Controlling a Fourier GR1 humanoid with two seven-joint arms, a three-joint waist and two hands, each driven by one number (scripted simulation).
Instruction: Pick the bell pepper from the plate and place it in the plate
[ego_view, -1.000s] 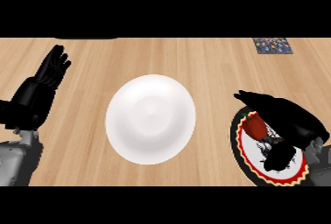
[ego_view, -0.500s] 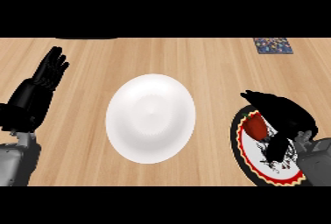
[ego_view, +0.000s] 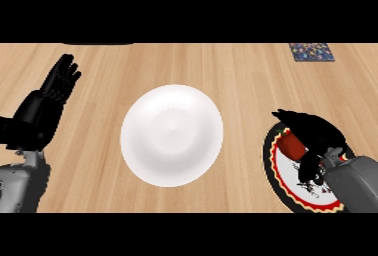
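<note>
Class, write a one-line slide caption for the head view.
Right hand curls over a red bell pepper on the patterned plate; white plate waits.

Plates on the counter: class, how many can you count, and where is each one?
2. A plain white plate lies in the middle of the counter. A patterned plate with a dark rim lies at the right, partly covered by the right hand.

Even, bright light falls on the counter (ego_view: 221, 65); the white plate (ego_view: 171, 135) shines softly, with hardly any shadows.
</note>
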